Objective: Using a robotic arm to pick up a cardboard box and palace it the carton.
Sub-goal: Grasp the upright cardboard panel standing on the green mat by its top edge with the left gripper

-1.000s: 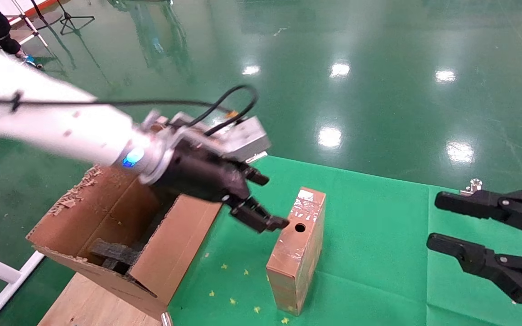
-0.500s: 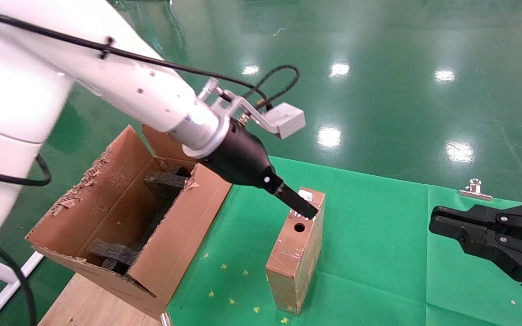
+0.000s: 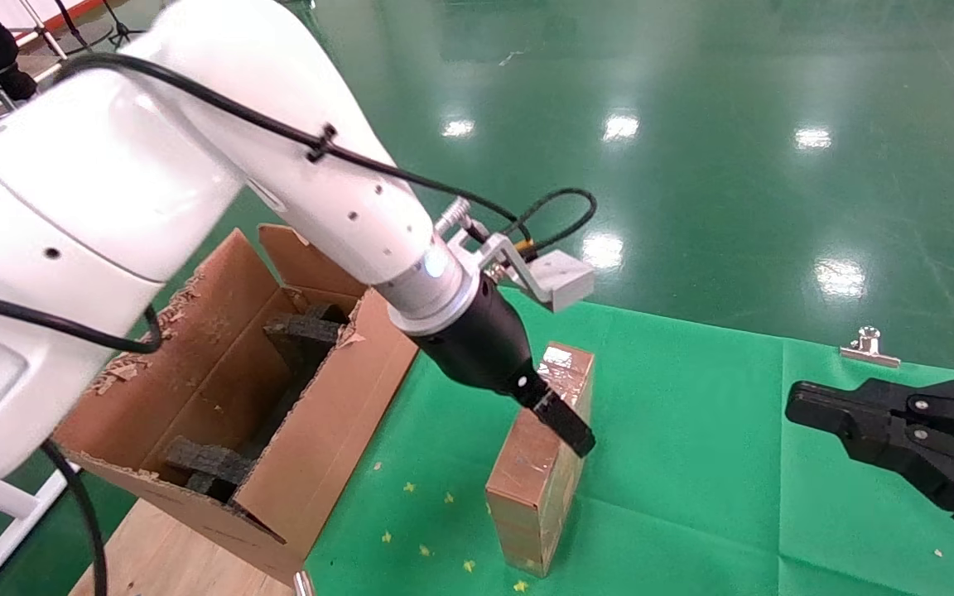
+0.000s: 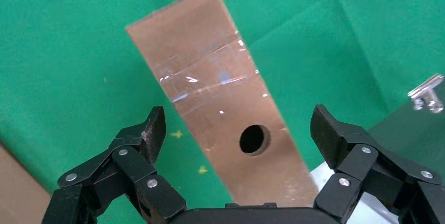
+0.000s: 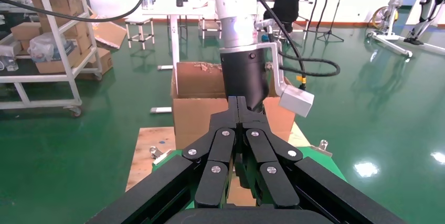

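My left gripper (image 4: 239, 129), the black multi-link one on the white-bodied arm with the silver wrist, hangs directly over the small narrow brown cardboard box (image 3: 539, 463) with its fingers (image 4: 144, 135) spread wide apart, one on either side of the box's taped top face and neither touching it. In the left wrist view the round hole (image 4: 253, 139) in that face sits almost midway between the fingertips, and the box's long axis runs away from the palm, across the line the fingers would close along, so I judge a straight descent would let them pinch the narrow width. The box stands on its long edge on the green cloth-covered worktop (image 3: 692, 463), not yet lifted. This left arm is clearly the nearer one; my right gripper (image 3: 808, 404), all black, waits well apart at the worktop's right side with its fingers drawn together, holding nothing. Just to the left of the small box, near but apart from it, sits the large long brown carton (image 3: 220, 397) with ragged torn flaps, open at the top, and inside I see only dark grey foam blocks (image 3: 299, 331) at either end, with a free channel between them where I expect the box should go.
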You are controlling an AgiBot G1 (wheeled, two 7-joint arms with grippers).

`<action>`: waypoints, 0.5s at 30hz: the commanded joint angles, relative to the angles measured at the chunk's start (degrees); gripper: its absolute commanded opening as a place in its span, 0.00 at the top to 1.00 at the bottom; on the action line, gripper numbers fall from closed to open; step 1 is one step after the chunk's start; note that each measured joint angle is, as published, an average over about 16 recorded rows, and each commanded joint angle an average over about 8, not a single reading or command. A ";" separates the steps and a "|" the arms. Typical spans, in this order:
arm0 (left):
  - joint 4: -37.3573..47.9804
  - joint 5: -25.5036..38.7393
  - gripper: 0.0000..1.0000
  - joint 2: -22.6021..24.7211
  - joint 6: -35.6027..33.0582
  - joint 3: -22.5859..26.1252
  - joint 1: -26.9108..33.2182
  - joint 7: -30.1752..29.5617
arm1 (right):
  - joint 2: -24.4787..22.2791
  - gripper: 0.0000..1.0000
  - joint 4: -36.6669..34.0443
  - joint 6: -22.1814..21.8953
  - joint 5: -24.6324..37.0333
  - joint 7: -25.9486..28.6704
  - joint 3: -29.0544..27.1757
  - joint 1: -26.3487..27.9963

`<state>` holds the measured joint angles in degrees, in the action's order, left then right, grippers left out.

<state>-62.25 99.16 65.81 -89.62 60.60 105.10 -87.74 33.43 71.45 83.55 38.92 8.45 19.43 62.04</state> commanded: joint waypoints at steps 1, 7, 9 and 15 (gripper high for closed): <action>0.20 0.31 0.00 0.61 0.15 1.00 -0.13 -0.27 | 0.00 1.00 0.00 0.00 0.00 0.00 0.00 0.00; 0.64 1.03 0.00 1.86 0.35 2.68 0.19 0.50 | 0.00 0.90 0.00 -0.01 0.00 0.00 0.00 0.00; 0.69 1.50 0.00 2.21 0.29 3.24 0.41 0.84 | 0.00 0.65 -0.01 -0.01 -0.01 0.00 0.00 -0.01; 0.78 2.13 0.35 2.57 0.11 3.90 0.76 1.11 | 0.00 0.00 -0.02 -0.02 -0.01 0.00 0.00 -0.02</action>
<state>-61.51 101.05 68.25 -89.47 64.25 105.74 -86.72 33.42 71.43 83.54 38.91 8.44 19.43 62.02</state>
